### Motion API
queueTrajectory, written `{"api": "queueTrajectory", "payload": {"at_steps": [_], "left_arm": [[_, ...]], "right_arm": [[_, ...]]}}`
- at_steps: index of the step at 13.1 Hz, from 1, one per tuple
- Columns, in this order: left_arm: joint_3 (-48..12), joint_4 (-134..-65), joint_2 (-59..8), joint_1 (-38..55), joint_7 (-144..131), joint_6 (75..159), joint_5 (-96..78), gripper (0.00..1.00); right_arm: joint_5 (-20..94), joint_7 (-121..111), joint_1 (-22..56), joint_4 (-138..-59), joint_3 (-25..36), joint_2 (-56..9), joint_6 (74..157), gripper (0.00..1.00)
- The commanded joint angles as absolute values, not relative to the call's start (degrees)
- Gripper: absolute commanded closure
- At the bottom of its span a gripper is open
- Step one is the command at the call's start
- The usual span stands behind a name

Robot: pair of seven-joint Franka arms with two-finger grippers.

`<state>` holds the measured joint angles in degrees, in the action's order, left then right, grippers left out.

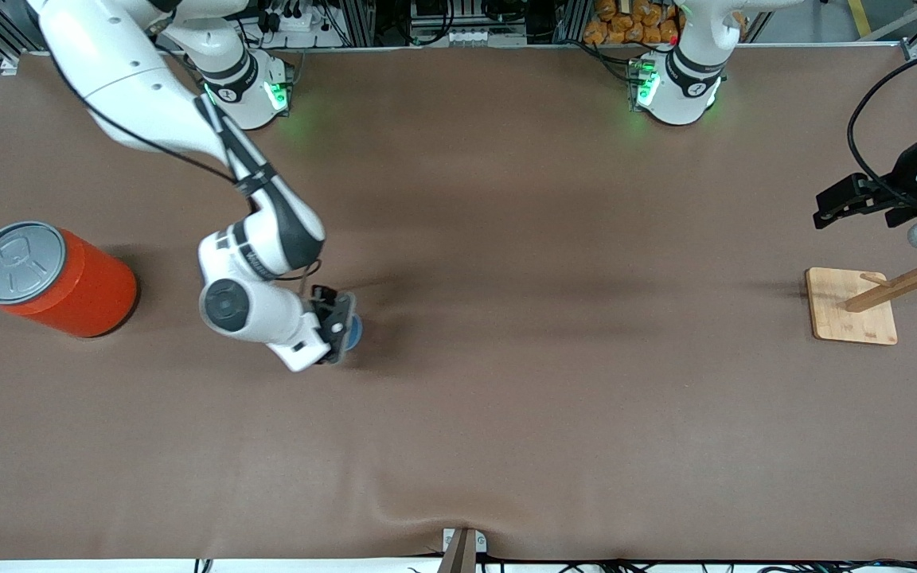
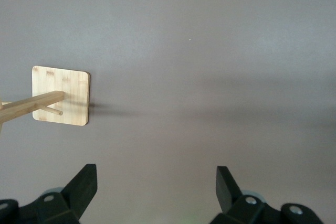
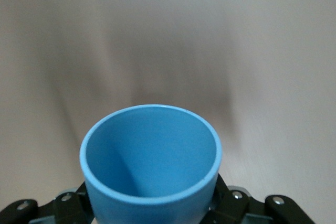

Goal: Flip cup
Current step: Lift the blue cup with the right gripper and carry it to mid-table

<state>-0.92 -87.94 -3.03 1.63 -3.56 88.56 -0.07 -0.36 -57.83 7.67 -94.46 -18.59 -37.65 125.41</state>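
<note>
Here the right gripper [image 1: 339,326] is clamping the cup [image 1: 353,330] by its side, low over the table [image 1: 506,414] toward the right arm's end; in the right wrist view the cup's blue mouth [image 3: 151,153] is facing outward, so the grasp looks done and the turn and set-down are seemingly remaining. The left gripper [image 1: 852,203] is waiting spread wide and empty above the wooden stand [image 1: 852,314]. The orange can [image 1: 60,278] is sitting well apart, and nothing is blocking the cup.
</note>
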Motion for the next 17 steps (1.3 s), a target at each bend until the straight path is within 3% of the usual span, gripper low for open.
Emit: {"api": "queueTrajectory", "payload": {"at_steps": [1, 9, 12, 13, 14, 17], "left_arm": [[-1.1, -86.8, -3.9, 1.5, -2.5, 87.5, 0.4, 0.0], [-1.5, -86.8, -5.3, 2.5, -2.4, 86.8, 0.3, 0.0], [-1.9, -86.8, -5.7, 3.1, -2.4, 86.8, -0.6, 0.0], [-1.9, -86.8, -6.4, 3.1, -2.4, 86.8, -1.7, 0.0], [-1.9, -86.9, -6.9, 3.1, -2.4, 86.8, -2.3, 0.0], [-2.0, -86.9, -8.6, 3.3, -2.4, 86.7, -3.9, 0.0]], "right_arm": [[-3.8, -58.5, 15.7, -91.0, -17.3, -37.1, 125.7, 0.6], [-16.2, -49.0, 31.9, -89.0, -12.5, -42.4, 132.9, 0.51], [-17.0, -46.0, 35.2, -88.7, -10.1, -43.9, 135.0, 0.36], [-17.7, -44.7, 36.5, -88.7, -8.8, -43.9, 135.2, 0.26], [-17.8, -44.7, 36.6, -88.8, -8.7, -43.9, 135.7, 0.0], [-17.8, -45.2, 36.0, -88.9, -8.7, -43.9, 136.9, 0.0]]}}
